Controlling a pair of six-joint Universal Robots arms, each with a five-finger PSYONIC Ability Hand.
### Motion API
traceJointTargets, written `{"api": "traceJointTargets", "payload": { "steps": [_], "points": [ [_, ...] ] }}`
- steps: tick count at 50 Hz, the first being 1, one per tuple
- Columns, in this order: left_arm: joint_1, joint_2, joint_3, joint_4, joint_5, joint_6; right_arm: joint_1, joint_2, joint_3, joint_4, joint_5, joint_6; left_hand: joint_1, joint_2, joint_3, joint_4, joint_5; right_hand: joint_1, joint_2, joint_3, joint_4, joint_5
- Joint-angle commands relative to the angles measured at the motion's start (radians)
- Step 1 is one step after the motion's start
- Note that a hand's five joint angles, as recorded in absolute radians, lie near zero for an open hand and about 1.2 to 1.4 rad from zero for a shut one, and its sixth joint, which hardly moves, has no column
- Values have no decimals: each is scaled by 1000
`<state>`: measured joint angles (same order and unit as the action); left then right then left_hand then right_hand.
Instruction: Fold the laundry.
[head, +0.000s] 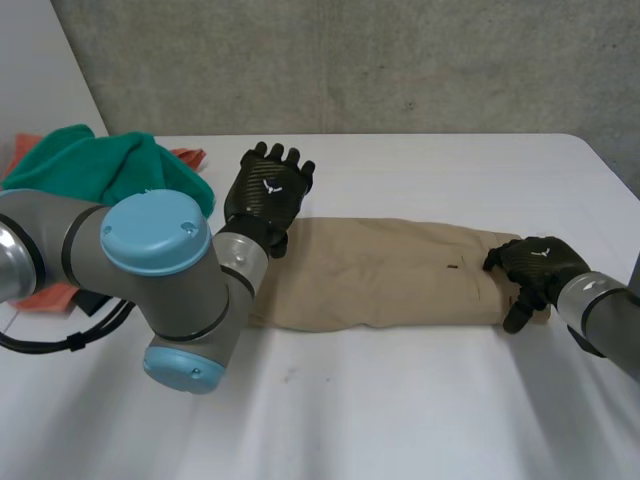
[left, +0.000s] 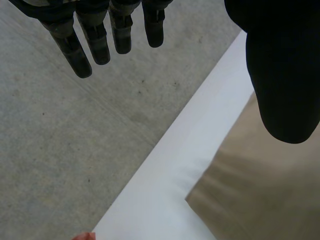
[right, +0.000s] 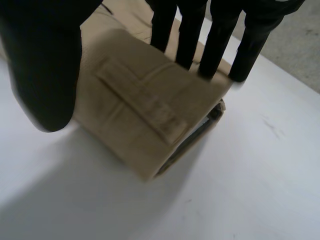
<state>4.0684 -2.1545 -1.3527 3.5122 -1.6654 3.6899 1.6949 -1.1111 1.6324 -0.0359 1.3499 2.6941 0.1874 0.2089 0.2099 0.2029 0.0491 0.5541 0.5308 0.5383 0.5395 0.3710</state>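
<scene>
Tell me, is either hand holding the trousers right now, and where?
Nothing is held. The right hand rests straight fingers on the khaki trousers at the waistband end, thumb apart; the left hand is open above the other end.

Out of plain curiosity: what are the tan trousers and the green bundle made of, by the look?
The tan folded trousers look like matte woven cotton twill, probably: flat creases, a stitched strip. The crumpled teal-green cloth looks softer, perhaps knit: rounded folds.
</scene>
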Motion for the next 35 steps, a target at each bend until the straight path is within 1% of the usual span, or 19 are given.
{"api": "traceJointTargets", "payload": {
  "steps": [1,2,5,6,10,13,15,16,17,20,21,23,24,28,31,32,33,34,35],
  "points": [
    [-2,-7,4,1,-5,2,-6,83,-2,-124,61,-14,-13,-34,-35,-28,-49,842,865,858,857,851],
    [-3,-7,3,-1,-7,2,-12,71,4,-127,98,-34,-13,-34,-35,-28,-49,842,865,858,857,851],
    [-3,1,-11,-1,-8,2,-24,19,17,-113,126,-94,-13,-34,-35,-28,-49,842,865,858,857,851],
    [-2,7,-14,-1,-8,2,-56,-40,32,-105,135,-162,-13,-34,-35,-28,-49,842,865,858,857,851],
    [1,37,-34,-2,-8,2,-138,-98,50,-85,141,-360,-13,-34,-35,-28,-49,842,865,858,857,851],
    [4,65,-52,-1,-7,1,-143,-99,31,-93,155,-529,-13,-34,-35,-28,-49,842,865,858,857,851],
    [6,76,-62,-1,-5,-1,-118,-98,18,-99,150,-591,-13,-34,-35,-28,-49,842,865,858,857,851],
    [6,77,-63,-1,-7,-2,-91,-96,6,-104,149,-615,-13,-34,-35,-28,-49,842,865,858,857,851],
    [7,77,-65,-1,-7,-4,4,-95,-26,-125,144,-634,-13,-34,-35,-28,-49,842,865,858,857,851],
    [9,85,-72,-2,-11,-14,124,-92,-69,-162,135,-634,-13,-34,-35,-28,-49,842,865,858,857,851],
    [10,88,-75,-2,-11,-21,208,-75,-86,-194,112,-637,-13,-34,-35,-28,-49,842,865,858,857,851],
    [14,100,-88,-2,-11,-36,267,-43,-91,-214,82,-649,-13,-34,-35,-28,-49,842,865,858,857,851],
    [14,102,-91,-4,-11,-40,329,-8,-92,-225,36,-655,-13,-34,-35,-28,-49,842,865,858,857,851],
    [15,120,-103,-7,-11,-62,469,77,-95,-220,-81,-716,-13,-34,-35,-28,-49,842,865,858,857,851],
    [17,128,-106,-6,-11,-68,525,135,-106,-213,-124,-776,-13,-34,-35,-28,-49,842,865,858,857,851],
    [17,128,-105,-4,-10,-68,535,161,-117,-211,-126,-807,-13,-34,-35,-28,-49,271,294,286,285,279],
    [17,130,-100,-2,-10,-68,532,168,-126,-211,-117,-816,-13,-34,-35,-28,-49,-122,-98,-106,-107,-113],
    [17,130,-95,-1,-10,-68,531,165,-131,-207,-110,-816,-13,-34,-35,-28,-49,-380,-356,-364,-365,-371],
    [18,130,-91,-1,-10,-68,532,160,-132,-207,-103,-809,-13,-34,-35,-28,-49,-380,-356,-364,-365,-371]
  ]
}}
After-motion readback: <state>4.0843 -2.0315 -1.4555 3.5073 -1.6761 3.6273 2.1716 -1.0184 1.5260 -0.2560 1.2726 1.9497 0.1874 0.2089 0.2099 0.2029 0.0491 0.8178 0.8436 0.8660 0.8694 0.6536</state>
